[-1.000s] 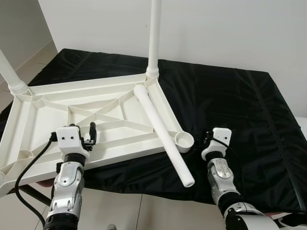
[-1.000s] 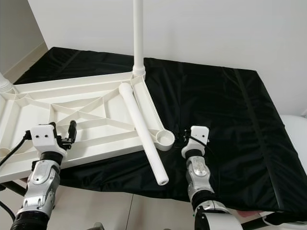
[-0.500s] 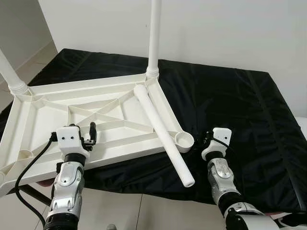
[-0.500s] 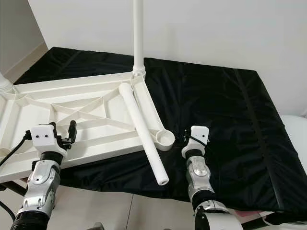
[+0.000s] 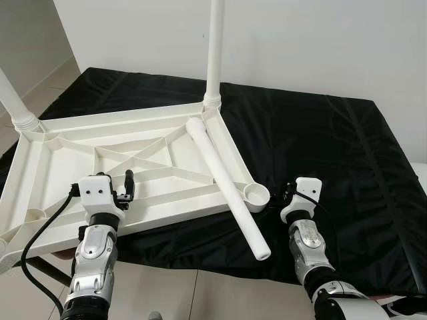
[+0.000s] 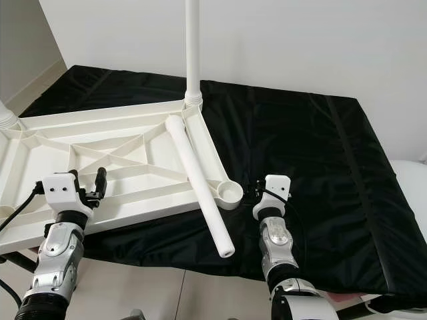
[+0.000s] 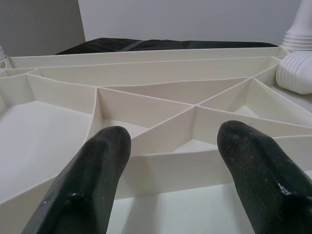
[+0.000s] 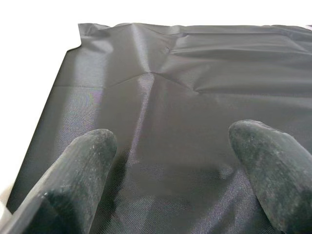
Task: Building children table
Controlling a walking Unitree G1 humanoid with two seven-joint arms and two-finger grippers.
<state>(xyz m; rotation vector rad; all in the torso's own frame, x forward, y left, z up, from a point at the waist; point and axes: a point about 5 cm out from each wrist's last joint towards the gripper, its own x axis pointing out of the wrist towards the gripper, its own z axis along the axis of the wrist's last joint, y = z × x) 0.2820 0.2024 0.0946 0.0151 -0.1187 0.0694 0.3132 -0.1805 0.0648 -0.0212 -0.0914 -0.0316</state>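
We see the upturned tabletop (image 5: 120, 167) on the black cloth (image 5: 320, 140), loose leg (image 5: 227, 190) lying across it. Left gripper (image 7: 170, 161) spread over its near ribs; right gripper (image 8: 170, 165) spread over cloth, just right of the leg's empty socket (image 5: 256, 195).

Head views are evenly, brightly lit w/ soft diffuse light; sharp, no blur. Faint shadows are cast under the white tabletop (image 5: 127, 167). Sheen is seen on the black cloth (image 8: 185, 112), upper edge blown out. Near fingertips (image 7: 92, 175) are rendered reasonably sharp.

Loose leg (image 5: 227, 187) on upturned tabletop (image 5: 60, 167)
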